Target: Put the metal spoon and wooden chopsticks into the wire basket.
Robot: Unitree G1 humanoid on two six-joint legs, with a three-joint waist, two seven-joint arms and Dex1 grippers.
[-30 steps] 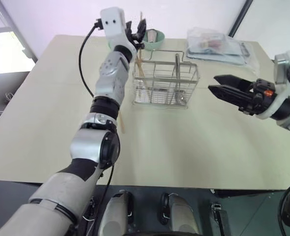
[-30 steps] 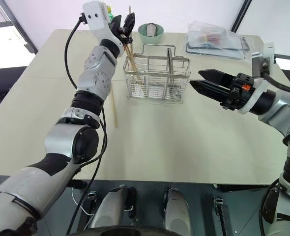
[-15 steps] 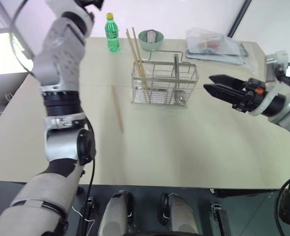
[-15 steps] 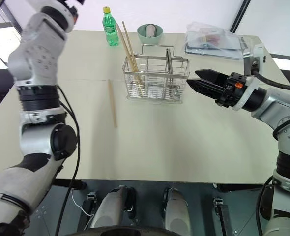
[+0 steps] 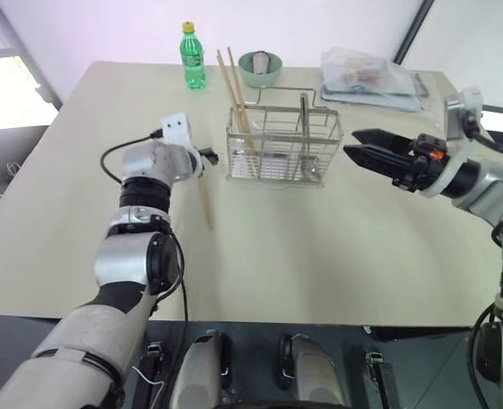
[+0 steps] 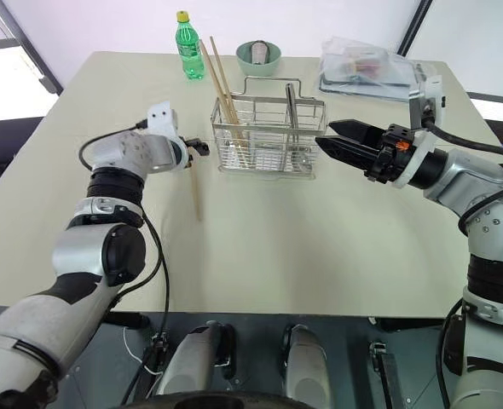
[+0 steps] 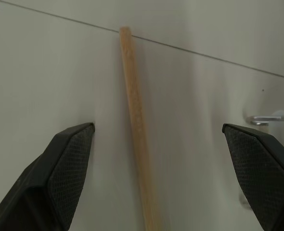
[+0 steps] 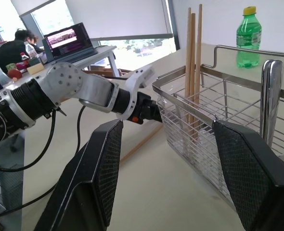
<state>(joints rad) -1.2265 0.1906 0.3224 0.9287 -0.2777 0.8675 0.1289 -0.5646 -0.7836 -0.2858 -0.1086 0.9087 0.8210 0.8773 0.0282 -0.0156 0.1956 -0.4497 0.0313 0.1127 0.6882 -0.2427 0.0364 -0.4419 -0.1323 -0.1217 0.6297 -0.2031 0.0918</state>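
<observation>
Pale beige desk [image 5: 320,256] carrying a rectangular silver wire basket [image 5: 281,149].
Left hand [image 5: 207,158], released, hovers over one pale wooden chopstick [image 7: 137,125]; right hand [image 5: 358,146] spread, empty, beside the basket.

On the worktop [image 5: 320,247] the wire basket [image 5: 284,146] holds three wooden chopsticks [image 5: 234,89] and the metal spoon [image 5: 306,119] — one loose chopstick [image 5: 205,203] lies beside it, under the left gripper [image 5: 209,157]; the right gripper [image 5: 354,145] hovers open nearby.
</observation>
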